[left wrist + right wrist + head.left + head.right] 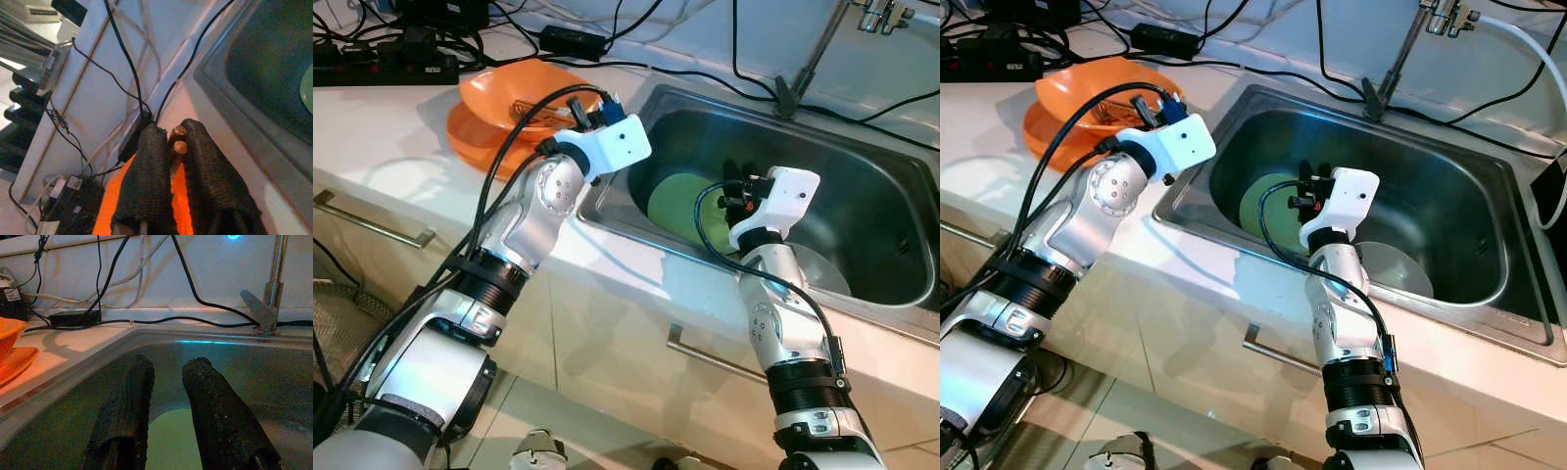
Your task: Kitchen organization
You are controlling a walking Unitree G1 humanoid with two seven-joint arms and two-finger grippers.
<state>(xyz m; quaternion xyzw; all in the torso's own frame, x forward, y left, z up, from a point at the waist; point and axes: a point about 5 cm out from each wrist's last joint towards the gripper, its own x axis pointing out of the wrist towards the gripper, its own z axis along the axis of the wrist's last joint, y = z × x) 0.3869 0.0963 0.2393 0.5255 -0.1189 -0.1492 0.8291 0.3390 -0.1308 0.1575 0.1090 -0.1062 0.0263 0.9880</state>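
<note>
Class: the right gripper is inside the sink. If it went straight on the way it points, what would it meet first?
Probably the green plate lying in the sink; the right gripper hangs open just above it. Depth is hard to judge.

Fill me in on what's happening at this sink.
The robot stands at a stainless steel sink doing kitchen organization. Its left tool is over the stacked orange plastic bowl and plate on the white counter, shut on some metal cutlery. Its right tool is open inside the sink, poised above a round green plate on the basin floor. A grey dish lies beside that plate.
</note>
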